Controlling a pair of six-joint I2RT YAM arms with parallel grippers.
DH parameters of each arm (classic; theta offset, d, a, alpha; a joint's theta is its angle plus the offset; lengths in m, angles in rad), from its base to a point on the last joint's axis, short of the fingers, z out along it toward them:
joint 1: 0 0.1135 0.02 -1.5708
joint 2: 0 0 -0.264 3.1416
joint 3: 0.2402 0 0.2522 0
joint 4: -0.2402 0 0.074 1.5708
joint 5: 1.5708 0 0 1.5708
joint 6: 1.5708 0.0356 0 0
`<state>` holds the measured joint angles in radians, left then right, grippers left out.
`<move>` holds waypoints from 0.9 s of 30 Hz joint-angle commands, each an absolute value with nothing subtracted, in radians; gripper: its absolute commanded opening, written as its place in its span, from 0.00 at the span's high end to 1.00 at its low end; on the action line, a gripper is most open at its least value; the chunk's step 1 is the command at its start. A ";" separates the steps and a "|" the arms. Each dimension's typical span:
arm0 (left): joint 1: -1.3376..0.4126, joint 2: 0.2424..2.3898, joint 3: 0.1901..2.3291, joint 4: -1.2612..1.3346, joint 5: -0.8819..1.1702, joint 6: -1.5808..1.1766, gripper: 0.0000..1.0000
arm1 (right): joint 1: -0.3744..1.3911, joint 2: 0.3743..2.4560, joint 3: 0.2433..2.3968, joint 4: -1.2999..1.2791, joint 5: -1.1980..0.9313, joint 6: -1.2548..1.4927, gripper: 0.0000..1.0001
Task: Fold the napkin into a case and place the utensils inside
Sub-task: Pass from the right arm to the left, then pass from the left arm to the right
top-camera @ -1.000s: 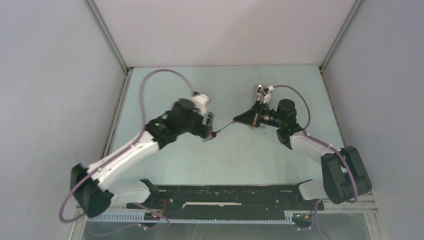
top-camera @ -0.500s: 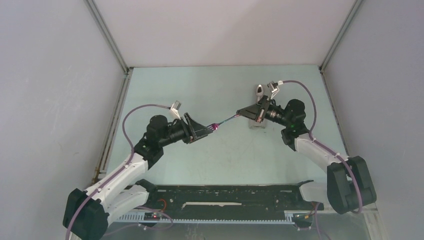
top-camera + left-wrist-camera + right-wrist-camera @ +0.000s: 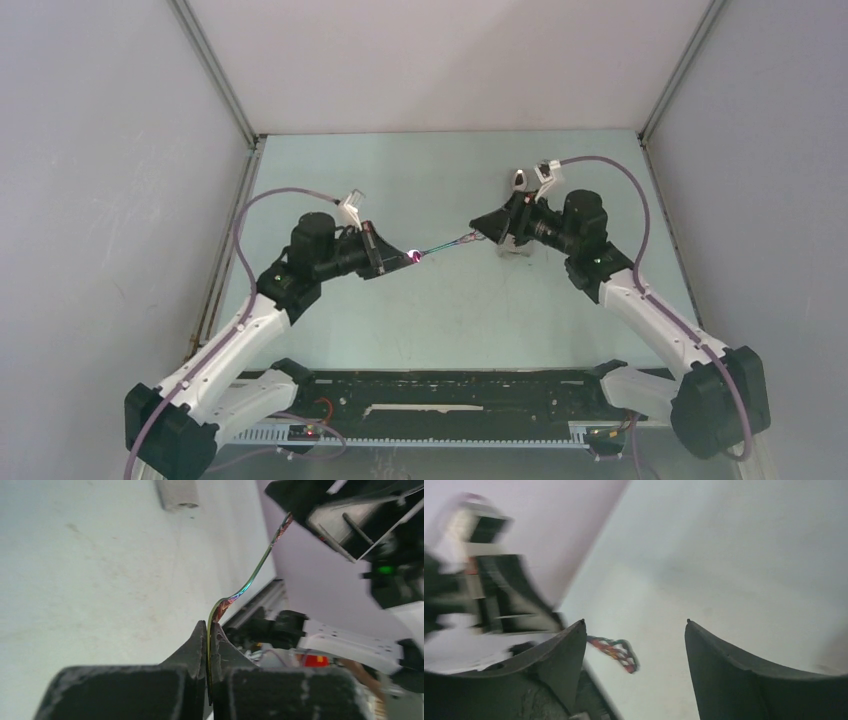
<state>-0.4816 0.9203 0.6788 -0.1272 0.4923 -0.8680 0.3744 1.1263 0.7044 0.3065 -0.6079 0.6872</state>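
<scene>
Left gripper (image 3: 208, 630) pinches one end of the fork (image 3: 261, 562); right gripper (image 3: 635, 622) gapes wide near the other. It looks light, stiff and slick, so pinch the flat faces.

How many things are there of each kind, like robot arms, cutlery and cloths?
robot arms: 2 (left arm, right arm)
utensils: 2
folded napkin: 1
total: 5

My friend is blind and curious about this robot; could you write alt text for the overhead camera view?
Seen from above, a thin utensil hangs in mid-air over a pale green table, spanning two robot grippers: the left gripper is shut on one end, the right gripper open at the other.
</scene>
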 commanded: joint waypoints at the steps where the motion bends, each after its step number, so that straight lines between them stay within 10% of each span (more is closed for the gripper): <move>1: -0.483 0.978 0.886 -0.552 0.317 -0.519 1.00 | 0.493 1.140 0.901 -0.210 -0.168 0.044 0.20; 12: -0.552 1.144 1.113 -0.873 0.204 -0.285 1.00 | 0.989 1.125 0.862 -0.091 -0.166 -0.687 0.28; 16: -0.601 1.164 1.136 -0.884 0.196 -0.282 1.00 | 1.056 1.192 0.855 -0.011 -0.277 -0.767 0.49; 27: -0.629 1.136 1.114 -0.883 0.207 -0.294 1.00 | 1.068 1.394 0.906 0.118 -0.223 -0.688 0.55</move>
<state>-0.6254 1.1679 1.0966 -0.8867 0.2066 -0.3119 1.0630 1.3636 0.8627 0.0399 -0.2806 -0.7097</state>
